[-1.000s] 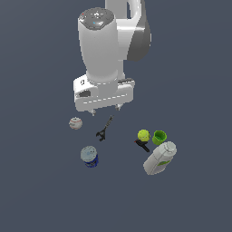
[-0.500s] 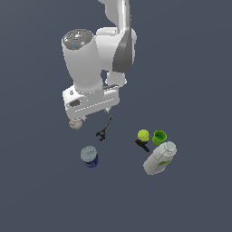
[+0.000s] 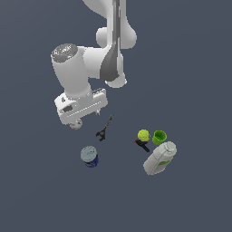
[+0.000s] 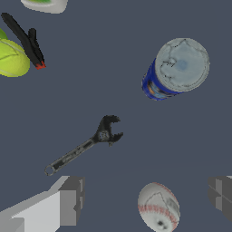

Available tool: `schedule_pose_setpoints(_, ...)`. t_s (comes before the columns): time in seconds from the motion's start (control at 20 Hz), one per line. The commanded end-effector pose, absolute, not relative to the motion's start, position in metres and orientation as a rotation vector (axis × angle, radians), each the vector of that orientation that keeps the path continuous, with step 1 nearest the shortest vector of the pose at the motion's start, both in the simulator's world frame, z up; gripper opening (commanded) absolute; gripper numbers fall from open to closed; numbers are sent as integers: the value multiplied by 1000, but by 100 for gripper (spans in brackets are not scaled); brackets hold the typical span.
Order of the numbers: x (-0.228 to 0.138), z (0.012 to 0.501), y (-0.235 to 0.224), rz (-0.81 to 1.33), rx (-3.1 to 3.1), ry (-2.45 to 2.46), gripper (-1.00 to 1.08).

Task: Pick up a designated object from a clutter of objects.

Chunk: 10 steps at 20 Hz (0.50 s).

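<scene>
Arm swung over toward exterior view's left, wrist dropped lower. Gripper (image 4: 144, 199) now straddling baseball (image 4: 158, 207), jaws wide apart. Ball partly hidden under hand in exterior view, was clear before.

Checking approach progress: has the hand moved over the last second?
Yes. The hand has shifted toward the exterior view's left, away from the black wrench, and now sits over the baseball.
</scene>
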<state>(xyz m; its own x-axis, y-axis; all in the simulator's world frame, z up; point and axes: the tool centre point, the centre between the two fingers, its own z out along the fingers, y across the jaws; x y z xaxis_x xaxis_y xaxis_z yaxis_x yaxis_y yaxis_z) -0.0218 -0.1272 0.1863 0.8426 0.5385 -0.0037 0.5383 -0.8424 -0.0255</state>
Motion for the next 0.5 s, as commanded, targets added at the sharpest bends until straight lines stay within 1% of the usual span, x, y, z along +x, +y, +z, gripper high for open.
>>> schedule_pose_setpoints(0.0,-27,177,-138,12,-2976,-931,100)
schedule_pose_setpoints(0.45,-47,146,-177,-1,-2912,-1125,100)
